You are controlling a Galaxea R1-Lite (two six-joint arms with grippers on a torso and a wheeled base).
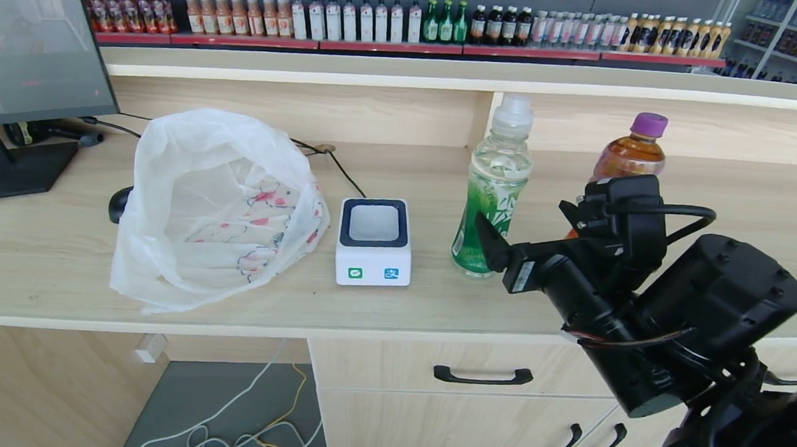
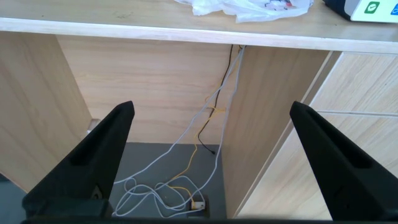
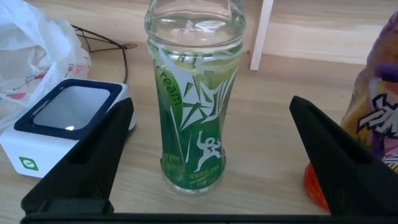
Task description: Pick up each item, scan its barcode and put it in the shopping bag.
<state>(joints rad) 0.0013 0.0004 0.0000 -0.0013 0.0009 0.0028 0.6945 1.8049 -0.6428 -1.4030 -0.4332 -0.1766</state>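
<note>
**Counter** (image 1: 38, 254): pale wood, running across the middle of the head view, with a raised ledge behind it.

**Shopping bag** (image 1: 210, 210): thin white plastic with a red and dark print. It stands left of centre on the counter, mouth open towards the camera and sides crumpled. No item can be seen inside.

**Scanner** (image 1: 373, 243): a small white box with a dark-framed window facing up. It sits at centre, just right of the bag and apart from it.

**Green-labelled bottle** (image 1: 495, 188): clear plastic with a clear cap. It stands upright on the counter, right of the scanner.

**Amber bottle** (image 1: 631, 152): brown drink with a purple cap, upright, right of the green-labelled bottle and farther back. Its lower part is hidden behind the arm.

**Right hand** (image 3: 211, 101): at centre right in the head view, low over the counter. It is released, with the fingers spread wide and nothing grasped. In the right wrist view the green-labelled bottle stands ahead of it, in line with the gap and clear of both fingers.

**Left hand** (image 2: 211, 106): released, with the fingers wide apart and nothing grasped. It is held in front of the counter's front edge, facing the open recess beneath.

**Cables** (image 1: 244, 423): white and yellow, loose on the grey floor under the counter at lower centre.

**Drawers** (image 1: 482, 377): black handles, at lower right.

**Monitor** (image 1: 33, 30): dark screen at upper left.

**Shelf** (image 1: 384, 23): a row of bottled drinks along the top of the frame.
</note>
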